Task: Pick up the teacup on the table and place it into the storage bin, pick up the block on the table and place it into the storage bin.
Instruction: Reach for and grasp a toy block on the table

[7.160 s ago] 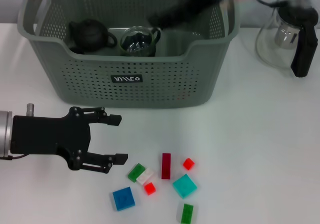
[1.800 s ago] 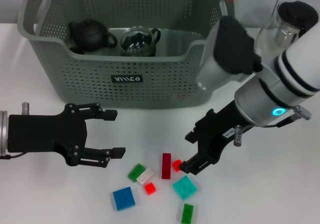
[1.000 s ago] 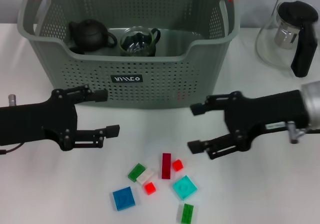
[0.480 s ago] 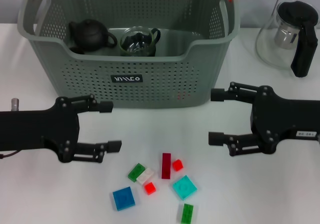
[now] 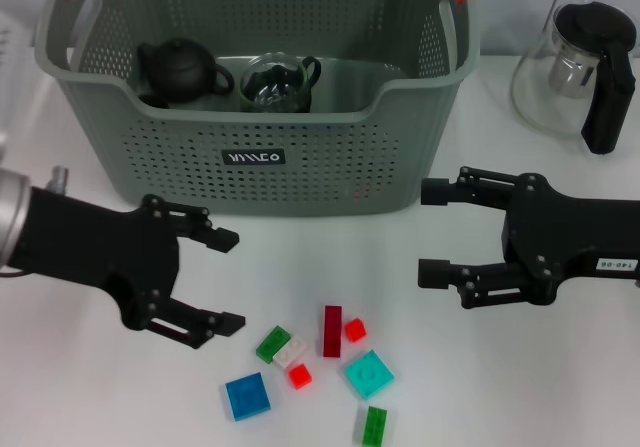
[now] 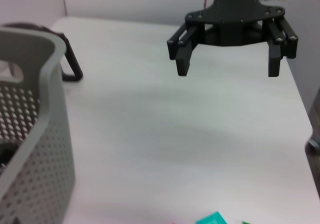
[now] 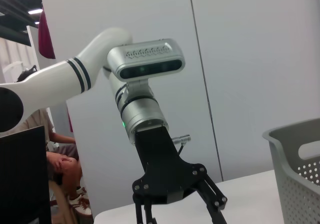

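The storage bin (image 5: 300,157) is carrying a small black label (image 5: 253,156) on its front wall, and the white lettering on it is showing as stylised strokes that cannot be made out as definite letters. The right arm is bearing a small white sticker (image 5: 608,265) with dark characters near the picture's edge; these are too small to read. No other text, number or sign is showing legibly in any view.
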